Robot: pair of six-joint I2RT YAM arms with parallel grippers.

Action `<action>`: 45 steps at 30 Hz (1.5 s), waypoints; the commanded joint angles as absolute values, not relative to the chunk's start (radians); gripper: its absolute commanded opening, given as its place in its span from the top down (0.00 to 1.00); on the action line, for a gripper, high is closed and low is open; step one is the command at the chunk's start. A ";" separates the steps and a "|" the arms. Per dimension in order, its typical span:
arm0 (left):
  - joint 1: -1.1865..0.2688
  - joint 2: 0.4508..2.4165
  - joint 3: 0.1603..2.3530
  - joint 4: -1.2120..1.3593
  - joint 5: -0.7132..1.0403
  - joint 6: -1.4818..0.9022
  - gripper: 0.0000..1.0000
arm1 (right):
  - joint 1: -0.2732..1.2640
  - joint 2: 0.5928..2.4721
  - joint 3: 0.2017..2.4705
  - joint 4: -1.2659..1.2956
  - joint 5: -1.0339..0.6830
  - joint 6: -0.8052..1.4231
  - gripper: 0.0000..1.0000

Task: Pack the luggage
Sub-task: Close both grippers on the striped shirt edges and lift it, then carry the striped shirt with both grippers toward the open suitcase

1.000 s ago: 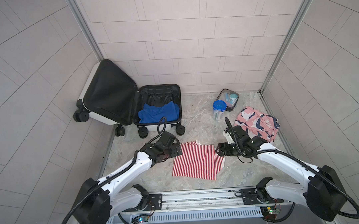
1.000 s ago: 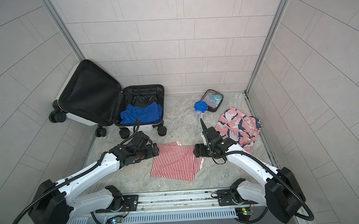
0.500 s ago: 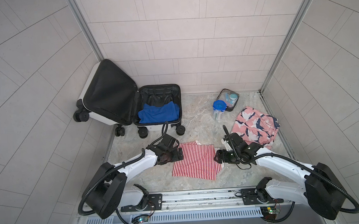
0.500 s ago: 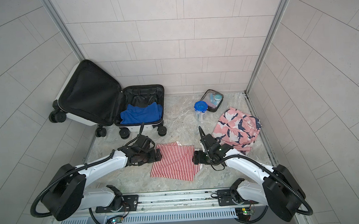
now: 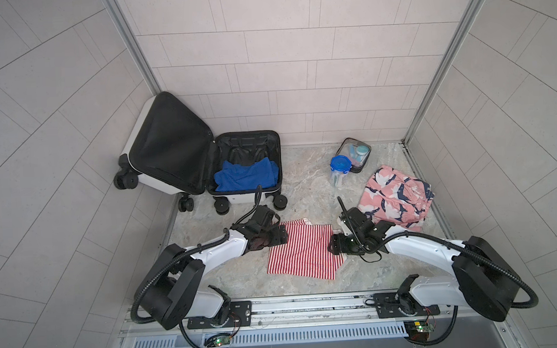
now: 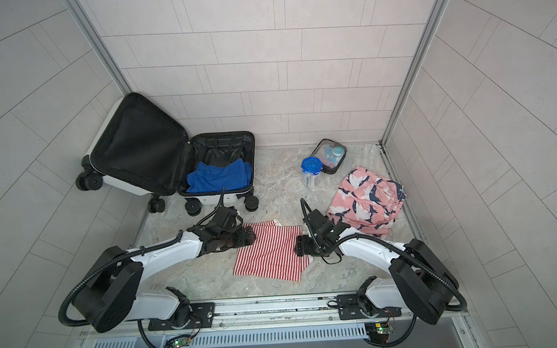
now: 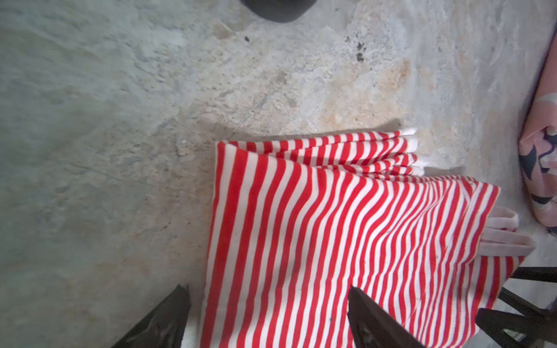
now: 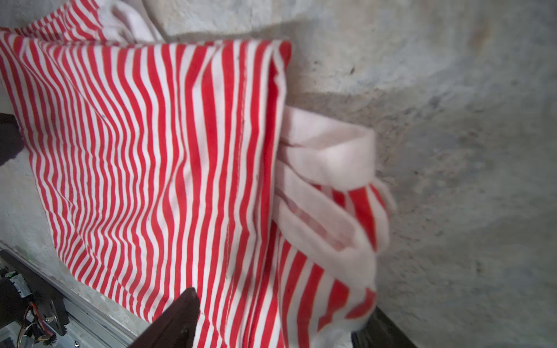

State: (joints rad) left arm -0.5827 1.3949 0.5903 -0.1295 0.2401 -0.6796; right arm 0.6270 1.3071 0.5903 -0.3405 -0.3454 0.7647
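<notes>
The luggage (image 5: 169,144) (image 6: 140,142) lies open at the back left, a white shell with black lining. A blue garment (image 5: 245,178) lies in its lower half. A folded red-and-white striped shirt (image 5: 303,251) (image 6: 271,252) lies flat on the floor in front. My left gripper (image 5: 281,237) (image 7: 266,290) is low at the shirt's left edge, open, with its fingers straddling that edge. My right gripper (image 5: 333,243) (image 8: 281,302) is open at the right edge. The striped shirt (image 8: 150,150) bunches up between its fingers, white cuffs sticking out.
A pink floral garment (image 5: 396,195) lies at the right, close behind my right arm. A clear container with a blue lid (image 5: 339,165) and a clear toiletry pouch (image 5: 355,152) stand at the back. Tiled walls close in on three sides. The rail (image 5: 308,304) runs along the front.
Both grippers have come down onto the shirt's side edges. The right one has slid inward over the right edge, and both pairs of jaws have narrowed slightly.
</notes>
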 commanded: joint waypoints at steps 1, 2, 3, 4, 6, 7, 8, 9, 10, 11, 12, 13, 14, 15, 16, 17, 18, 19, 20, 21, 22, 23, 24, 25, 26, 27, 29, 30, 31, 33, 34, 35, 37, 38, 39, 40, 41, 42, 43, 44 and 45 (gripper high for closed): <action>-0.582 1.448 0.555 -0.164 0.282 -0.682 0.15 | 0.651 1.337 0.613 -0.306 -0.320 0.786 0.23; -0.585 1.453 0.555 -0.158 0.289 -0.684 0.16 | 0.658 1.348 0.614 -0.300 -0.318 0.786 0.24; -0.586 1.458 0.556 -0.155 0.295 -0.684 0.17 | 0.665 1.357 0.613 -0.299 -0.315 0.788 0.25; -0.589 1.463 0.557 -0.152 0.299 -0.684 0.18 | 0.671 1.367 0.638 -0.297 -0.312 0.788 0.26; -0.597 1.466 0.557 -0.147 0.304 -0.684 0.21 | 0.680 1.382 0.652 -0.290 -0.308 0.788 0.30; -0.600 1.468 0.556 -0.146 0.304 -0.685 0.23 | 0.684 1.391 0.657 -0.286 -0.307 0.788 0.31; -0.604 1.468 0.556 -0.145 0.305 -0.686 0.24 | 0.685 1.398 0.662 -0.285 -0.305 0.787 0.33; -0.606 1.469 0.555 -0.145 0.303 -0.690 0.27 | 0.687 1.406 0.665 -0.280 -0.305 0.789 0.34; -0.609 1.469 0.554 -0.142 0.302 -0.691 0.29 | 0.688 1.411 0.668 -0.277 -0.304 0.789 0.36; -0.611 1.473 0.552 -0.140 0.303 -0.694 0.31 | 0.689 1.418 0.671 -0.272 -0.304 0.790 0.38; -0.612 1.474 0.552 -0.136 0.304 -0.697 0.34 | 0.689 1.424 0.675 -0.269 -0.302 0.789 0.40; -0.616 1.475 0.552 -0.134 0.305 -0.700 0.37 | 0.689 1.430 0.679 -0.267 -0.302 0.788 0.42; -0.619 1.475 0.552 -0.133 0.306 -0.702 0.41 | 0.690 1.437 0.683 -0.265 -0.302 0.787 0.45; -0.624 1.476 0.555 -0.132 0.306 -0.704 0.47 | 0.689 1.444 0.687 -0.260 -0.302 0.787 0.48; -0.626 1.477 0.557 -0.132 0.307 -0.705 0.52 | 0.690 1.450 0.689 -0.256 -0.302 0.788 0.50; -0.629 1.477 0.559 -0.133 0.306 -0.706 0.57 | 0.690 1.456 0.694 -0.252 -0.302 0.788 0.52; -0.631 1.477 0.561 -0.132 0.307 -0.706 0.61 | 0.691 1.465 0.698 -0.247 -0.302 0.788 0.56; -0.632 1.477 0.564 -0.134 0.305 -0.708 0.64 | 0.690 1.470 0.701 -0.245 -0.302 0.789 0.60; -0.634 1.476 0.567 -0.136 0.308 -0.706 0.69 | 0.692 1.477 0.706 -0.242 -0.302 0.790 0.63; -0.635 1.475 0.571 -0.139 0.307 -0.706 0.76 | 0.691 1.484 0.712 -0.241 -0.302 0.790 0.67; -0.635 1.474 0.573 -0.141 0.308 -0.704 0.83 | 0.691 1.489 0.715 -0.238 -0.303 0.791 0.70; -0.635 1.471 0.576 -0.147 0.307 -0.701 0.94 | 0.690 1.494 0.721 -0.236 -0.304 0.791 0.74; -0.635 1.468 0.579 -0.153 0.307 -0.699 1.00 | 0.691 1.497 0.725 -0.235 -0.303 0.793 0.79; -0.635 1.462 0.581 -0.156 0.307 -0.698 1.00 | 0.690 1.497 0.729 -0.232 -0.303 0.795 0.82; -0.635 1.453 0.581 -0.158 0.308 -0.697 1.00 | 0.690 1.499 0.734 -0.232 -0.304 0.794 0.86; -0.635 1.442 0.584 -0.162 0.306 -0.698 1.00 | 0.690 1.498 0.739 -0.232 -0.305 0.796 0.90; -0.635 1.421 0.598 -0.192 0.295 -0.694 1.00 | 0.692 1.495 0.749 -0.234 -0.309 0.796 0.97; -0.635 1.409 0.609 -0.213 0.287 -0.687 1.00 | 0.692 1.491 0.755 -0.235 -0.309 0.796 1.00; -0.635 1.397 0.620 -0.233 0.281 -0.684 1.00 | 0.693 1.487 0.759 -0.239 -0.310 0.795 1.00; -0.635 1.367 0.647 -0.281 0.269 -0.674 1.00 | 0.693 1.475 0.772 -0.252 -0.308 0.796 1.00; -0.635 1.354 0.661 -0.303 0.264 -0.669 1.00 | 0.692 1.470 0.778 -0.259 -0.310 0.796 1.00; -0.635 1.338 0.679 -0.329 0.257 -0.665 1.00 | 0.692 1.463 0.785 -0.266 -0.313 0.795 1.00; -0.635 1.307 0.716 -0.384 0.240 -0.656 1.00 | 0.694 1.443 0.797 -0.278 -0.318 0.796 1.00; -0.634 1.292 0.738 -0.409 0.233 -0.651 1.00 | 0.694 1.433 0.804 -0.283 -0.321 0.797 1.00; -0.635 1.279 0.754 -0.429 0.231 -0.645 1.00 | 0.694 1.423 0.811 -0.289 -0.322 0.798 1.00; -0.634 1.267 0.775 -0.446 0.227 -0.637 1.00 | 0.695 1.410 0.819 -0.297 -0.324 0.798 1.00; -0.635 1.256 0.789 -0.465 0.225 -0.632 1.00 | 0.695 1.400 0.831 -0.307 -0.324 0.798 1.00; -0.633 1.249 0.807 -0.482 0.220 -0.627 1.00 | 0.696 1.390 0.840 -0.316 -0.324 0.797 1.00; -0.633 1.241 0.825 -0.502 0.210 -0.623 1.00 | 0.698 1.380 0.850 -0.327 -0.325 0.796 1.00; -0.634 1.236 0.845 -0.523 0.203 -0.619 1.00 | 0.698 1.369 0.860 -0.340 -0.322 0.795 1.00; -0.633 1.232 0.861 -0.538 0.197 -0.615 1.00 | 0.699 1.360 0.871 -0.346 -0.322 0.794 1.00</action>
State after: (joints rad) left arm -0.6308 1.2541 0.8143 -0.4389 0.2359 -0.6456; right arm 0.6926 1.4025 0.8368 -0.3046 -0.3264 0.7940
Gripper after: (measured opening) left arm 0.058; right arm 0.080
